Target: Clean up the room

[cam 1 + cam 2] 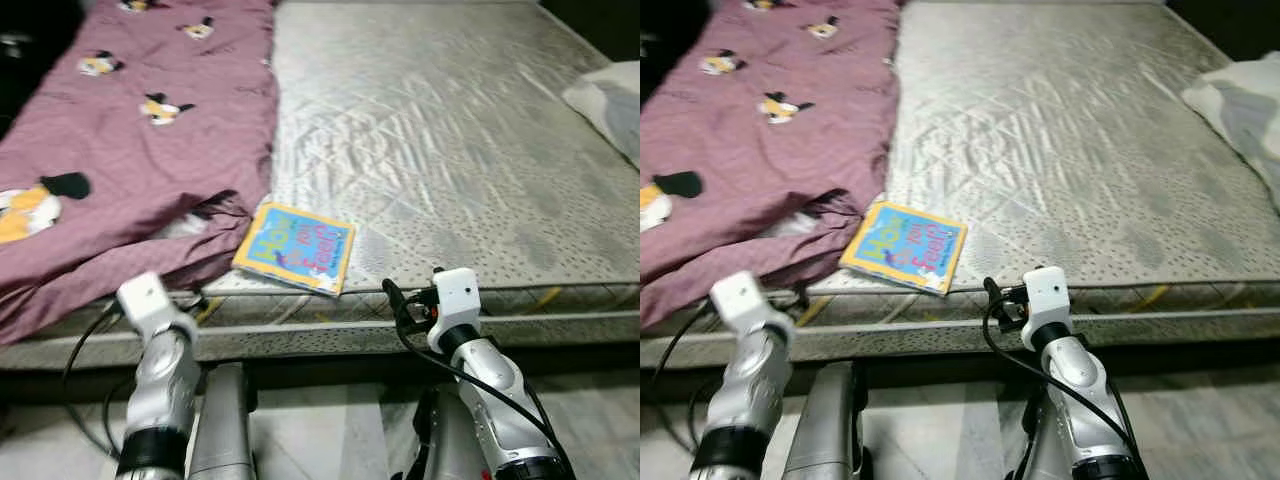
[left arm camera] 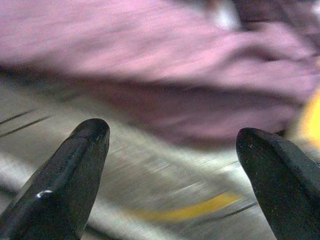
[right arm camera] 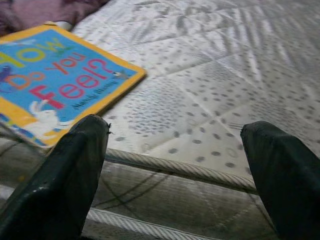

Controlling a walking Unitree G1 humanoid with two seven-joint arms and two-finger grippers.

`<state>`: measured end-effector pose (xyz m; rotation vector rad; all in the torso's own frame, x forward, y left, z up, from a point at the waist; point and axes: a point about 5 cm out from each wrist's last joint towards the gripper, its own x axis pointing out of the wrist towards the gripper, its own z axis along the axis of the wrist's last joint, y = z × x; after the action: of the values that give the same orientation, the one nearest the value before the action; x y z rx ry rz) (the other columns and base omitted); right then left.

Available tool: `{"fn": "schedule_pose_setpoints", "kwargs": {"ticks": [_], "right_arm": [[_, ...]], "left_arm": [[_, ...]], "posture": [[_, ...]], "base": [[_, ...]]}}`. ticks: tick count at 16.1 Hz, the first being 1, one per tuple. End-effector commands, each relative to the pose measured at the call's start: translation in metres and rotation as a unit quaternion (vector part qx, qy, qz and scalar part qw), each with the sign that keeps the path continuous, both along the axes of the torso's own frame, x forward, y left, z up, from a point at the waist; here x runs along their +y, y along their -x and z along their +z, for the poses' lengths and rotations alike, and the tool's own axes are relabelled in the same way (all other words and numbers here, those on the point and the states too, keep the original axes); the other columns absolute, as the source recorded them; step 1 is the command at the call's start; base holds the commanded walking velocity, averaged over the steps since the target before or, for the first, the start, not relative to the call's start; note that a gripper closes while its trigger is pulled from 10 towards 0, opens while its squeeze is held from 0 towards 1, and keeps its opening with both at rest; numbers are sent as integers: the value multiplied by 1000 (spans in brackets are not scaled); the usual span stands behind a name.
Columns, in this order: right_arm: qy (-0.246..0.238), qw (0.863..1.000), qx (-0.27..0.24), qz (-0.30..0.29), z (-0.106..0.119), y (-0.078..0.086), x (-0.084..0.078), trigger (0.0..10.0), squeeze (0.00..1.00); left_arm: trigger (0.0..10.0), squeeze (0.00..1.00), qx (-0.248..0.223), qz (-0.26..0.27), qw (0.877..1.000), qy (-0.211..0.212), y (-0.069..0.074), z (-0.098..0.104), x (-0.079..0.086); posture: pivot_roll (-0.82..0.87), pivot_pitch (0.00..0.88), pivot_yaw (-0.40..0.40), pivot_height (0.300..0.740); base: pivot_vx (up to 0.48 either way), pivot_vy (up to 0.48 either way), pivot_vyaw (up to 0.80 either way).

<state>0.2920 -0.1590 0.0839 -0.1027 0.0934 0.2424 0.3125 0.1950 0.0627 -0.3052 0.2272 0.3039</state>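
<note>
Since the book is the one loose item lying on the bare mattress, I'd guess it is what gets tidied first. It sits flat near the front edge of the bed, one corner tucked against the rumpled purple sheet to its left, the other corner close to the mattress piping. It looks like a thin children's board or paperback book with a glossy blue and yellow cover: light, fairly stiff, and probably slick to the touch. Lying flat on a soft mattress, it offers no edge to pinch from above, so I'd judge the best hold is at the near corner or the front edge, where a finger could slide under while the mattress gives a little. Pinched too far out at a corner, it might flex or swing.

The right gripper hangs just before the mattress edge, its fingers spread wide and holding nothing, with the book off to one side of its line. The left gripper is likewise spread and empty, pointed at the hanging fold of the sheet. A pillow lies at the far right.
</note>
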Motion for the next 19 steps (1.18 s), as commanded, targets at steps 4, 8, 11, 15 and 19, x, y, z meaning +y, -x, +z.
{"fn": "schedule_pose_setpoints", "kwargs": {"ticks": [4, 8, 11, 15, 19], "right_arm": [[8, 1000, -1, -17, 2, 9, -10, 10000, 0], [10, 1000, -4, -19, 5, 9, -9, 10000, 0], [11, 1000, -9, -19, 8, 8, -9, 10000, 0], [14, 1000, -12, -23, 10, 8, -11, 10000, 0], [20, 999, -20, -30, 15, 10, -15, 10000, 0]], "left_arm": [[10000, 0, -27, -94, 995, 4, -21, 11, -17], [10000, 0, -10, -153, 988, 17, -25, 3, -41], [10000, 0, 3, -169, 985, 37, -22, -8, -55], [10000, 0, -12, -168, 983, 77, -24, -11, -56], [0, 0, -39, -181, 976, 119, -30, -6, -59]], "posture": [[-56, 182, -25, 514], [-68, 182, -21, 514], [-76, 177, -20, 514], [-97, 174, -16, 514], [-135, 172, -9, 514]], "base": [[0, 0, 0], [0, 0, 0], [0, 0, 0], [0, 0, 0], [0, 0, 0]]}}
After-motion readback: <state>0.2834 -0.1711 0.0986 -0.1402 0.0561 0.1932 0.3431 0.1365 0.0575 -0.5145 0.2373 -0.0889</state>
